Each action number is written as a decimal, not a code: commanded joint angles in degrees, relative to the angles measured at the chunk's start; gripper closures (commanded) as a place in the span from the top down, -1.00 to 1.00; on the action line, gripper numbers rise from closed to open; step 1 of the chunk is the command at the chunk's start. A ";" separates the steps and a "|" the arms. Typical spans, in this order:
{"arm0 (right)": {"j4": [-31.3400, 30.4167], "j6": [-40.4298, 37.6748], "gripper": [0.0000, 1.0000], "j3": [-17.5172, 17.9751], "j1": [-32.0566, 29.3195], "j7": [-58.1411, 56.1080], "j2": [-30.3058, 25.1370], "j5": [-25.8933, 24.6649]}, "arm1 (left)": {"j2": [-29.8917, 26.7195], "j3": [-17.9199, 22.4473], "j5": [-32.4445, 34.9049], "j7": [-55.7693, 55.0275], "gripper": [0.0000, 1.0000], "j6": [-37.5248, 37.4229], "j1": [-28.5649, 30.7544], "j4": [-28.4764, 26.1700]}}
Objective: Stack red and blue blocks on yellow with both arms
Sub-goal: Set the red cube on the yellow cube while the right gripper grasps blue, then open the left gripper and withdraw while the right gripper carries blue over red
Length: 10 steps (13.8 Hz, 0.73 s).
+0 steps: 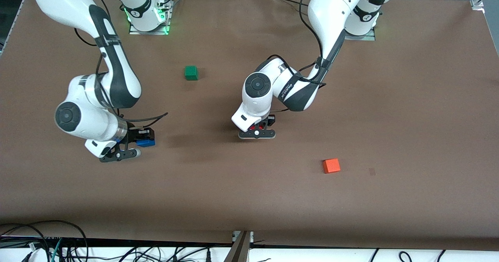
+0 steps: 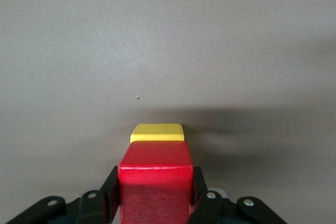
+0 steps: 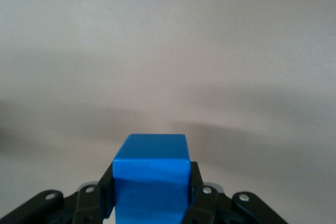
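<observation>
- Left gripper (image 1: 257,132), mid-table: fingers clamp the red block (image 2: 155,182) directly over the yellow block (image 2: 157,132).
- Right gripper (image 1: 130,145), toward the right arm's end: fingers grasp the blue block (image 3: 151,179) above bare table (image 1: 390,117).

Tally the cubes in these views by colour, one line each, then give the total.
Red cube: 1
Blue cube: 1
Yellow cube: 1
Green cube: 1
Orange cube: 1
Total: 5
</observation>
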 commanded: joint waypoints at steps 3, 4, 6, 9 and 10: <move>8.28 -6.66 -0.45 0.10 2.98 8.49 0.32 0.96 | 1.90 1.25 0.75 -0.44 1.00 -1.81 -0.86 3.61; 8.38 -6.66 -0.45 0.10 3.69 9.20 0.32 0.96 | 1.90 1.60 0.66 -0.44 1.00 -2.16 -0.69 4.65; 8.38 -6.66 -0.45 0.10 3.96 10.34 0.32 0.96 | 1.72 1.52 0.22 -0.35 1.00 -5.74 -0.25 7.11; 8.99 -6.66 -0.45 0.19 5.97 14.45 0.32 1.05 | 0.50 0.90 0.04 1.13 1.00 -16.01 4.13 11.60; 9.78 -6.66 -0.45 0.19 7.72 17.79 0.32 0.96 | -0.47 0.81 0.04 3.23 1.00 -18.40 6.24 12.04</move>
